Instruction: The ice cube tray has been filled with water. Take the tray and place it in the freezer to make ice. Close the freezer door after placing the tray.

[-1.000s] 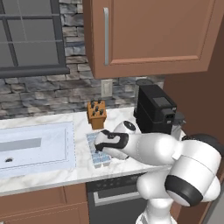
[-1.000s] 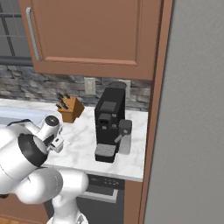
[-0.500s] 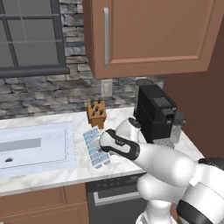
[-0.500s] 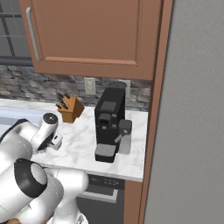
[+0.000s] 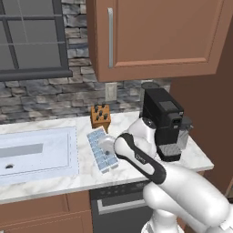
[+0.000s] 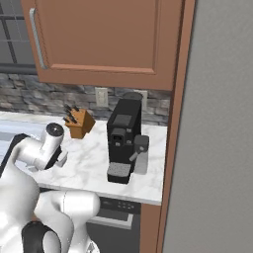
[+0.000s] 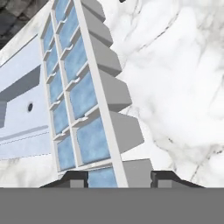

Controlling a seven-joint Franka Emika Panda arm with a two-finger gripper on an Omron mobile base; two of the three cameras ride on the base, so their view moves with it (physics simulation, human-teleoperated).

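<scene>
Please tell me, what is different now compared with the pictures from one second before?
The arm swung over the counter, and the gripper closed on the right side of the ice cube tray. The tray now looks tipped up off the counter. The knife block, coffee machine and sink stayed in place.

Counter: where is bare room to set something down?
Bare marble lies on the counter between the knife block and the coffee machine, toward the front edge. It is crowded between the sink and the ice cube tray.
</scene>
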